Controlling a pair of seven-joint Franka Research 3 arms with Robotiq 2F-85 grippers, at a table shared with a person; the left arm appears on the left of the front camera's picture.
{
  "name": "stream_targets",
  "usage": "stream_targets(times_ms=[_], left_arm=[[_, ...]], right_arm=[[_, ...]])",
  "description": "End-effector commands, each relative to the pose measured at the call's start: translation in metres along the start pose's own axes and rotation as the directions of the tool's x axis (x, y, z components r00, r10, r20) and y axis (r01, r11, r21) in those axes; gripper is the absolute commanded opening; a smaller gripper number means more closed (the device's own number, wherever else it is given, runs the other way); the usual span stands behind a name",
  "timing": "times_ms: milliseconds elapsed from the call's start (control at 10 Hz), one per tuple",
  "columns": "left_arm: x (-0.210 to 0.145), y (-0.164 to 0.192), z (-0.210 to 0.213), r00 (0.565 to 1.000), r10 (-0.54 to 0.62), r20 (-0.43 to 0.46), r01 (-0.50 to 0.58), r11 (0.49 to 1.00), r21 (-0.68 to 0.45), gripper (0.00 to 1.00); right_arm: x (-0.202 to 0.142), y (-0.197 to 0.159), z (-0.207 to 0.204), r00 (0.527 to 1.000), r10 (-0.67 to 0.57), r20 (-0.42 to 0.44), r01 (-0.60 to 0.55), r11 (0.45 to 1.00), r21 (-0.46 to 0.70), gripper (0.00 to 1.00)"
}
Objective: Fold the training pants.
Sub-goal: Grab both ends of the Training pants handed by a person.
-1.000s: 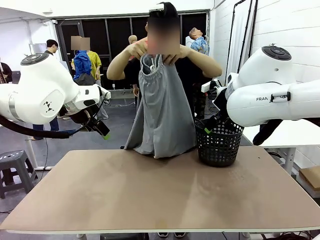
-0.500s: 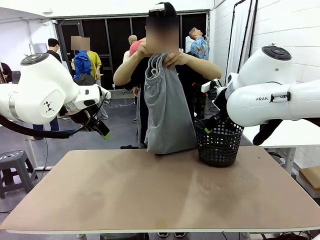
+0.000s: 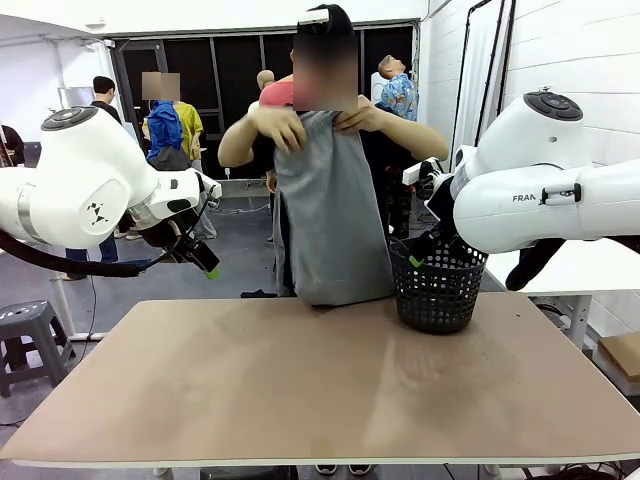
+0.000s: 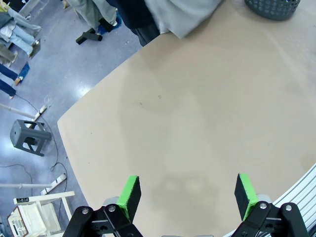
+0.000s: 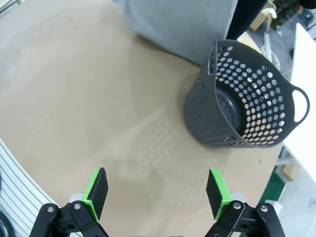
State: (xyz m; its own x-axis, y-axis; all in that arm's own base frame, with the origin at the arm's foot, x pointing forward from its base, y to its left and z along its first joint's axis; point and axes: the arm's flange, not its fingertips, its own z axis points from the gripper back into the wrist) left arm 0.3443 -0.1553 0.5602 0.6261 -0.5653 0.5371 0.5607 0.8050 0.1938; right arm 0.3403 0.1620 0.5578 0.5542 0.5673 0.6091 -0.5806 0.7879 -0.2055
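A person at the far side of the table holds the light grey training pants (image 3: 335,215) up by the waistband with both hands (image 3: 280,125), the fabric hanging down to the table's far edge. The pants' lower edge shows in the left wrist view (image 4: 185,17) and in the right wrist view (image 5: 182,22). My left gripper (image 4: 186,195) hovers open above the bare tabletop, held up at the left in the front view (image 3: 205,262). My right gripper (image 5: 157,192) is open too, high above the table next to the basket, with nothing between its fingers.
A black mesh basket (image 3: 436,283) stands at the table's far right, seen lying empty in the right wrist view (image 5: 247,96). The brown tabletop (image 3: 320,380) stretches wide in front. A grey stool (image 3: 25,335) stands on the floor at the left. Other people stand in the background.
The person has moved the hands along the waistband and spread the pants wider; the drawstring that showed before is now covered. Both arms have stayed still.
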Motion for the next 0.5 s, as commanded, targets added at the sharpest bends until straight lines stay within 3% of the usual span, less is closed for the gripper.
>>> stream_targets(times_ms=[0, 400], left_arm=[[0.0006, 0.0001, 0.0003, 1.000, -0.001, 0.002, 0.001, 1.000, -0.004, 1.00], [0.0006, 0.0001, 0.0003, 1.000, -0.001, 0.002, 0.001, 1.000, -0.004, 1.00]], right_arm=[[-0.0017, 0.0002, -0.0036, 1.000, 0.000, 0.002, 0.000, 1.000, 0.005, 1.00], [-0.0017, 0.0002, -0.0036, 1.000, 0.000, 0.002, 0.000, 1.000, 0.005, 1.00]])
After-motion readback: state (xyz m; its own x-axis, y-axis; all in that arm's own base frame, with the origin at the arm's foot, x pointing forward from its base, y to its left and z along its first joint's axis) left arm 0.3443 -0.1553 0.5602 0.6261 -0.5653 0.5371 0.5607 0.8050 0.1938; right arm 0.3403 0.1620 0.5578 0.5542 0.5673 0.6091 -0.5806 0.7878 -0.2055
